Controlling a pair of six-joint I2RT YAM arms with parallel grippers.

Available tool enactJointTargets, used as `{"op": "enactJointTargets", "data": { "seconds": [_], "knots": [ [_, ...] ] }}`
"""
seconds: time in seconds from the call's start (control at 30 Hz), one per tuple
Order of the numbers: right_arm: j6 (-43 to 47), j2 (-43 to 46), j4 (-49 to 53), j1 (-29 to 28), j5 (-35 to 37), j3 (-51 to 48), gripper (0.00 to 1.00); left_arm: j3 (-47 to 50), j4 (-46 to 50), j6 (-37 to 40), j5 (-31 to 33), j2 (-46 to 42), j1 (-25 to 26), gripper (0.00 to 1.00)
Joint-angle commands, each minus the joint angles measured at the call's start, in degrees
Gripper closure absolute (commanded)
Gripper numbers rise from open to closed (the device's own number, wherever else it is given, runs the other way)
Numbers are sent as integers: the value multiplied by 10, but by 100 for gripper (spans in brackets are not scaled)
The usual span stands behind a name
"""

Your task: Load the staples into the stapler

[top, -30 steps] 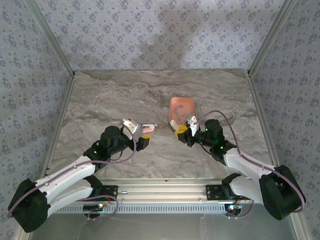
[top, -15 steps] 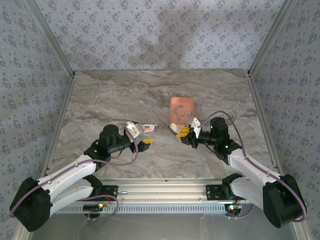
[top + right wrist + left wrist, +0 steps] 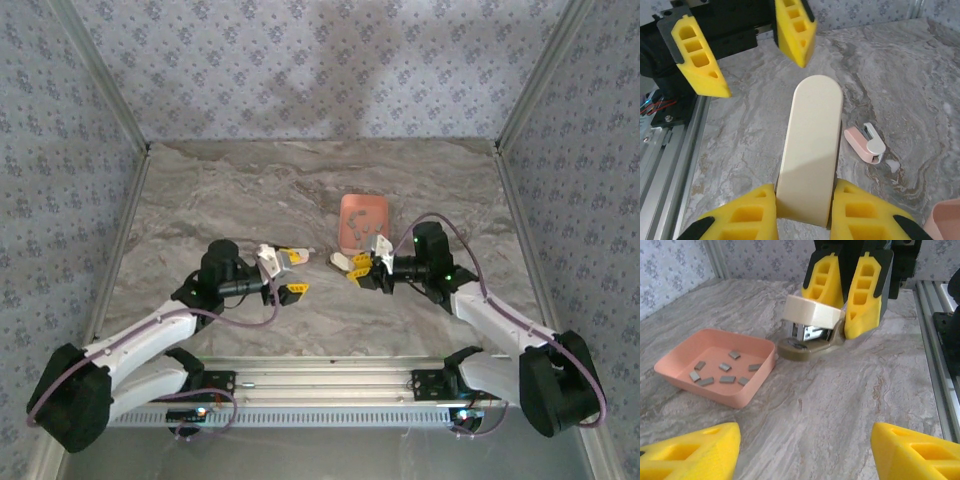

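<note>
The right tool (image 3: 804, 207) grips the stapler (image 3: 812, 140), the left tool (image 3: 802, 452) is wide and empty, and the unloaded staples (image 3: 726, 379) lie in the tray (image 3: 752, 387) beside it.

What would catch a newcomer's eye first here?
The cream stapler, clamped by the fingers of the right gripper, its base well above the marble table, centre-right. Just beside it sits the salmon tray holding loose grey staples. Facing the stapler, the left gripper hangs open and empty.
</note>
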State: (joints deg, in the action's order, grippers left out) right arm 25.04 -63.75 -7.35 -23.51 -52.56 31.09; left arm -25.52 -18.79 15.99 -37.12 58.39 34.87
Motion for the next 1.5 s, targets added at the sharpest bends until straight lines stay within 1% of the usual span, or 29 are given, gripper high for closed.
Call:
{"op": "enactJointTargets", "data": {
  "seconds": [0.0,0.3,0.47,0.67,0.8,0.97,1.1,1.23,1.33,1.4,1.43,1.47],
  "knots": [
    [65,-10,62,-2,-33,30,100,-26,3,25,-43,20,1,31],
    [106,-27,91,-14,-68,49,100,-72,8,50,-115,81,14,33],
    [132,-37,122,-25,-73,66,100,-109,52,85,-124,110,34,35],
    [143,-45,131,-29,-86,76,100,-134,84,106,-137,136,41,41],
    [150,-45,142,-29,-94,82,100,-139,100,117,-139,139,43,44],
    [151,-48,141,-30,-101,84,100,-145,118,130,-145,139,43,54],
    [151,-50,146,-29,-109,88,100,-147,123,133,-155,140,43,64],
    [152,-50,147,-29,-109,89,100,-151,127,134,-160,142,43,67],
    [152,-50,148,-29,-108,90,100,-157,141,139,-165,146,43,76],
    [154,-50,150,-29,-106,89,100,-165,162,150,-169,148,42,84],
    [154,-49,150,-28,-101,89,98,-170,169,152,-169,148,41,87],
    [151,-47,148,-28,-89,86,88,-174,178,153,-163,149,40,89]
  ]
}}
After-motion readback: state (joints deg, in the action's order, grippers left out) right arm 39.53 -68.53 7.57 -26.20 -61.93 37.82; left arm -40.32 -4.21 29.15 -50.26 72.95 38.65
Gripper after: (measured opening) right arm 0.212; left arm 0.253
